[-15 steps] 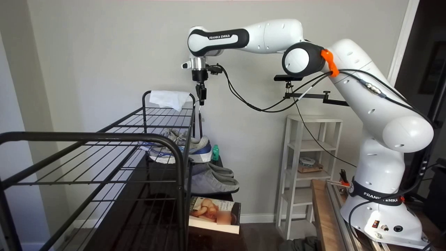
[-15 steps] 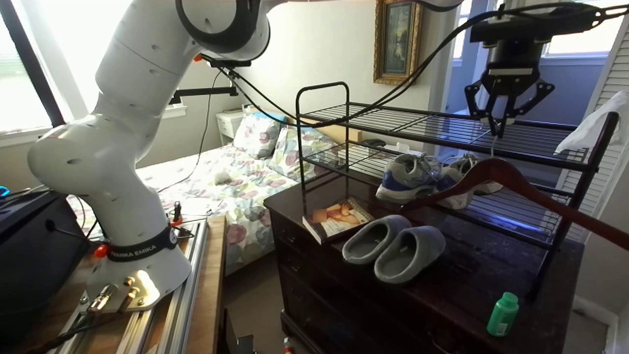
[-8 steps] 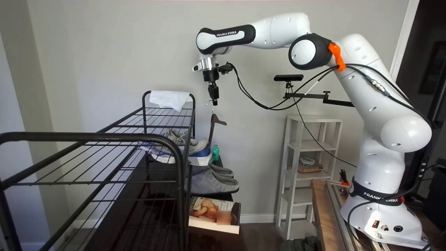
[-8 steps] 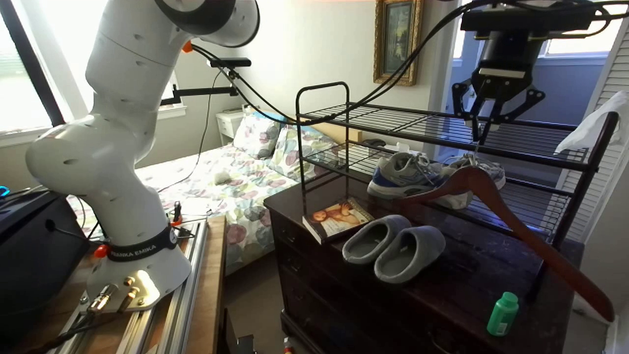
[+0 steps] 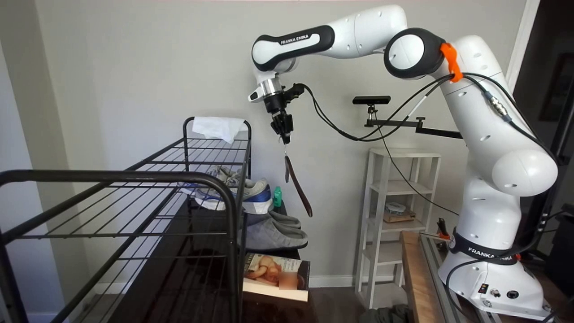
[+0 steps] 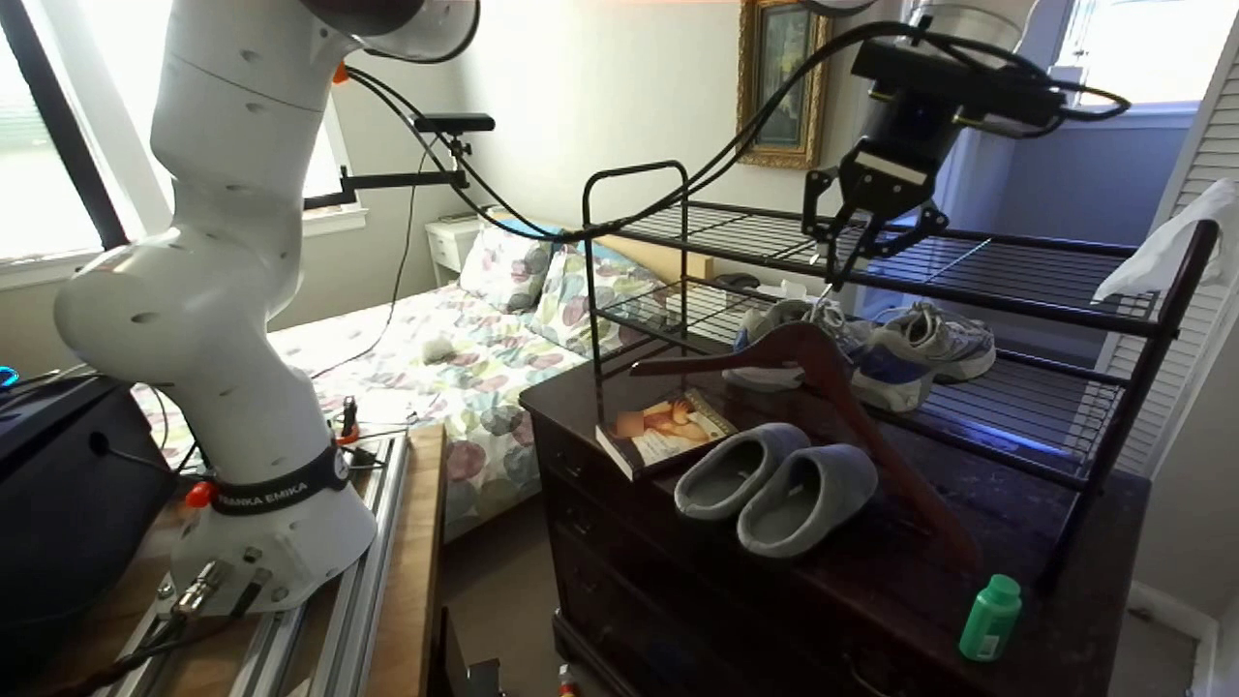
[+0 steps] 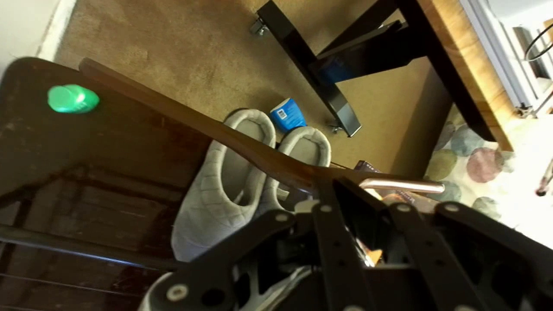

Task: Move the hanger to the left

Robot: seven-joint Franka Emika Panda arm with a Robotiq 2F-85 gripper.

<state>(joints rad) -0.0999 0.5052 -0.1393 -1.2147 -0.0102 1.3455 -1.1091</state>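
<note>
The hanger is reddish-brown wood with a thin metal hook. It hangs in the air below my gripper in both exterior views, as the hanger point(image 5: 297, 186) and the hanger point(image 6: 857, 411) show. My gripper point(image 5: 286, 140), also seen as the gripper point(image 6: 834, 279), is tilted and its fingertips are closed around the hook. In the wrist view the hanger point(image 7: 194, 120) stretches from the fingertips point(image 7: 341, 185) across the slippers towards the green bottle. The pinched part of the hook is hidden between the fingers. The far end of the hanger is beyond the dresser's edge.
A black wire rack point(image 5: 112, 176) stands on a dark dresser point(image 6: 658, 552), with sneakers point(image 6: 924, 353) on its lower shelf and a white cloth point(image 5: 219, 128) at its end. Grey slippers point(image 6: 808, 503), a book point(image 6: 668, 433) and a green bottle point(image 6: 992, 620) lie or stand below the hanger.
My gripper has moved away from the rack, towards the robot's base, and has tilted. The hanger moved with it, turning and swinging so that one arm now points down over the dresser.
</note>
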